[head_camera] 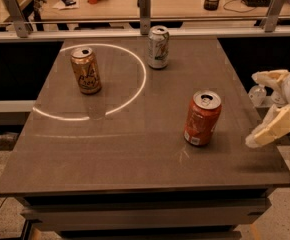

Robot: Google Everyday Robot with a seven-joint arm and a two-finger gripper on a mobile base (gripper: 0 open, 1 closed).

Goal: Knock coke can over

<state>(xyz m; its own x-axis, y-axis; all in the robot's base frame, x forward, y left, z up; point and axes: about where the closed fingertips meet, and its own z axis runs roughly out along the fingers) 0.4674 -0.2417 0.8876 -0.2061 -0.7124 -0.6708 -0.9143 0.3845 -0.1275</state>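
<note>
Camera view puts your pincer (253, 109) at the right edge of the picture, hanging just off the right side of the table (135, 154), a little above the height of the tabletop. Its two cream-coloured fingers (280, 126) stand well apart, one above the other as the camera sees them, so the jaws are wide and hold nothing. The tips point toward the table.

From the pincer, the coke can (202, 118) is the nearest thing. It stands to the left of the tips as the camera sees it, near them but apart, with a bare strip of tabletop between. You can see it upright on its base, silver top and opening facing up, the small white label patch low on the side that faces the camera. Nothing touches it.

Farther from the pincer, beyond the coke can and toward the back of the table, the white-and-green can (158, 47) stands upright. Farthest from the pincer, across the table on its left half, the gold-tan can (86, 70) with the dark markings also stands upright. A thin ring of light (135, 89) lies on the tabletop around that can, well apart from the pincer, and the white-and-green can stands just outside that ring.

Behind the table, well past the pincer's reach in this picture, a metal rail (145, 31) runs across, and a black cup (211, 2) sits on the desk behind it.
</note>
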